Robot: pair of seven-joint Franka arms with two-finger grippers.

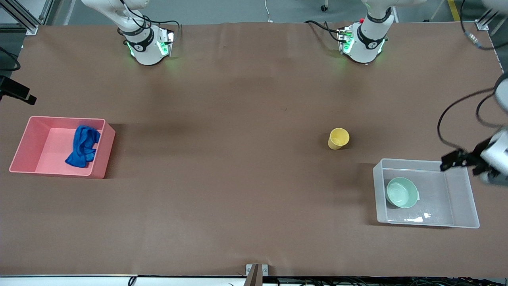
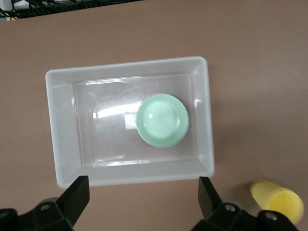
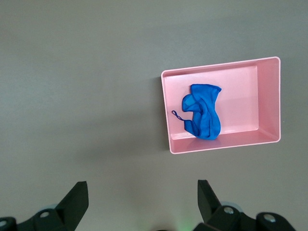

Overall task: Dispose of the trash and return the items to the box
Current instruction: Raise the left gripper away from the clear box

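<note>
- Front view: yellow cup [image 1: 338, 138] alone on desk, farther from cam than clear box [image 1: 460, 190]; bowl [image 1: 402, 192] inside, blue fabric [image 1: 82, 146] in pink bin [image 1: 24, 147]. Left gripper [image 1: 452, 159] over box rim, prob closest arm.
- Left wrist: fingers [image 2: 77, 195] spread, empty; cup beside box.
- Right wrist: right gripper [image 3: 139, 202] spread, waiting, up over bare desk beside pink bin.

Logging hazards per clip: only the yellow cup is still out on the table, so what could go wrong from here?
1. The yellow cup stands upright on the table; a pincer closing off-centre might tip or roll it.
2. The mint-green bowl already sits in the clear bin, so a dropped cup could land on it.
3. The open left pincer hovers over the bin's rim and could clip it.
</note>
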